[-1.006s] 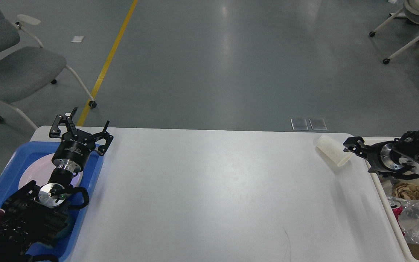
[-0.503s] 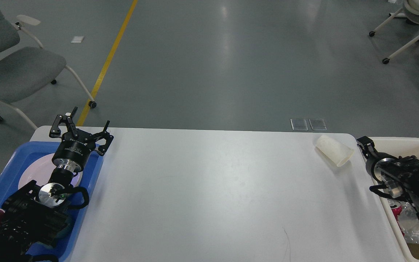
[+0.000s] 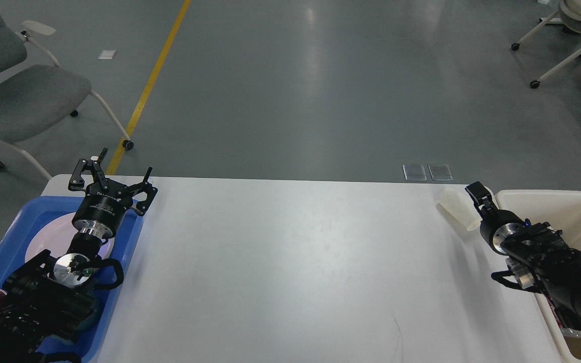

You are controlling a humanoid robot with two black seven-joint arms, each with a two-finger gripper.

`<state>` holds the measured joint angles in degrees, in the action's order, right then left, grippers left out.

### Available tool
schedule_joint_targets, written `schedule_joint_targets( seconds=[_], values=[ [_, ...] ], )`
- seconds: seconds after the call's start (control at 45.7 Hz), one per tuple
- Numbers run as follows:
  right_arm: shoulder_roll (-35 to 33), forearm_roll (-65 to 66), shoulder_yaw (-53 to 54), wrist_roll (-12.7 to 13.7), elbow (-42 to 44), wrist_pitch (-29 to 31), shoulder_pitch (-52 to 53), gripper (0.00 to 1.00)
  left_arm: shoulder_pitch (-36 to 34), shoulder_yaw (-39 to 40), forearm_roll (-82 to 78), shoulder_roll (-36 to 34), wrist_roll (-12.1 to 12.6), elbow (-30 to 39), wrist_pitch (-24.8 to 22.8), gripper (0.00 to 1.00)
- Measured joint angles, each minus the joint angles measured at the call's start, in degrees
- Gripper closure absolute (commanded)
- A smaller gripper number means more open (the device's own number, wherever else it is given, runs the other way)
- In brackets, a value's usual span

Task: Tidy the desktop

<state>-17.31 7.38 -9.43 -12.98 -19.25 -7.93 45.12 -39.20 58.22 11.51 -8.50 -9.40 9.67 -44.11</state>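
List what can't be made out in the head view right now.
- Right pincer: seen end-on and dark, open or shut unclear; whether it touches the cup unclear.
- Cup: its right end hidden by the pincer.
- Bin: contents covered by the right arm, cut off by the right edge.
- Plate in the tray: partly hidden by the left arm.

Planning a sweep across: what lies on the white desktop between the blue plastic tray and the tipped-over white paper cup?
Head view: nothing; the white desktop is bare between blue plastic tray and tipped-over white paper cup.
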Motion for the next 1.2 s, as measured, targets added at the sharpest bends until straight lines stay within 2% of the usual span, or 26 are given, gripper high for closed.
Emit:
schedule_joint_targets(
  seconds=[0.459, 0.547, 0.678, 0.985, 1.203],
  values=[
    [8.00, -0.05, -5.38, -0.03, 9.82, -1.31, -2.30, 0.00, 0.00, 0.04, 0.00, 0.03, 0.00, 0.00, -0.01, 0.04],
    [8.47, -0.08, -6.05, -0.03, 10.08, -2.64, -2.41, 0.05, 0.00, 0.04, 0.00, 0.03, 0.00, 0.00, -0.01, 0.04],
    [8.98, -0.09, -7.23, -0.03, 10.20, -4.76, -2.48, 0.21, 0.00, 0.04, 0.00, 0.03, 0.00, -0.03, -0.01, 0.04],
    [9.05, -0.09, -10.01, 0.04, 10.29, -6.04, -2.94, 0.41, 0.00, 0.05, 0.00, 0.03, 0.00, -0.03, -0.01, 0.04],
    [9.31, -0.10, -10.08, 0.04, 10.30, -6.05, -3.22, 0.41, 0.00, 0.05, 0.00, 0.04, 0.00, -0.03, -0.01, 0.04]
  ],
)
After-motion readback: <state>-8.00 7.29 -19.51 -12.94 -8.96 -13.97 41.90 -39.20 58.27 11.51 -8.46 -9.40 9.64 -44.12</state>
